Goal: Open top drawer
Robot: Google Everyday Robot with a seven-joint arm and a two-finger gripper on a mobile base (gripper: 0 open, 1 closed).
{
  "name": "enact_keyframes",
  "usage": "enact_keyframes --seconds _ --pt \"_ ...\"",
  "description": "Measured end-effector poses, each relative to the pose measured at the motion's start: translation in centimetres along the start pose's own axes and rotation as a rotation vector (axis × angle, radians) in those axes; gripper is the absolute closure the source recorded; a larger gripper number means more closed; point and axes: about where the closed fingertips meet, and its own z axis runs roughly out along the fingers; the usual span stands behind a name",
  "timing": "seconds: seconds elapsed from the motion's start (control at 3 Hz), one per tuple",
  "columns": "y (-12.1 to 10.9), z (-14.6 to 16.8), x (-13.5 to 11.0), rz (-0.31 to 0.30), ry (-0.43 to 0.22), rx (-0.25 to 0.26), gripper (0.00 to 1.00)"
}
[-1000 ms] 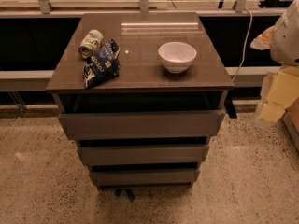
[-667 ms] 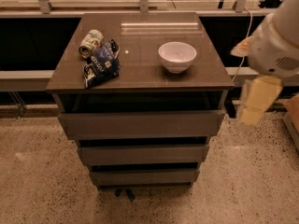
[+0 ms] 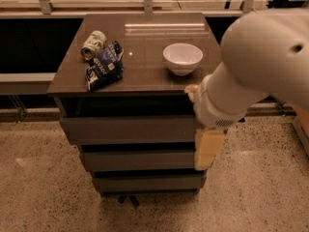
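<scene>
The top drawer point(image 3: 128, 128) sits directly under the top of the bench point(image 3: 145, 42), its plain flat front facing the camera. It is the widest of three stacked fronts, with the middle drawer point(image 3: 137, 160) and the bottom drawer point(image 3: 145, 182) each narrower below it. A dark band shows between the bench's front edge and the upper edge of the top drawer's front; whether the drawer is drawn out at all cannot be told from this angle. The tool point(image 3: 208, 149) hangs at the right end of the drawer fronts, a pale cream piece pointing downward that overlaps the right ends of the top drawer and the middle drawer in the view. Whether it touches either front cannot be told, but it is wide open, not gripping anything. Above it the bulky white arm point(image 3: 260, 62) fills the right side of the view and covers the bench's right front corner. On the bench, a can point(image 3: 93, 44) lies on its side toward the left, and a dark blue bag point(image 3: 104, 67) lies just in front of it, touching it or nearly so. A white bowl point(image 3: 182, 58) stands upright right of the middle — well apart from both, close to the arm. The bench stands on a speckled floor point(image 3: 38, 187).
</scene>
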Motion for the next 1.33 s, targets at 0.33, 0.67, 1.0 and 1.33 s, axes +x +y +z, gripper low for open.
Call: enact_keyframes --seconds 0.33,0.67,1.0,1.33 --pt "2.9 7.0 -1.9 -0.066 0.007 -0.005 0.0" --pt "3.8 12.9 -2.8 0.0 -0.057 -0.024 0.0" --pt "3.5 13.7 -3.1 0.014 -0.076 -0.014 0.0" --pt "2.8 14.8 -2.6 -0.045 -0.04 0.001 0.0"
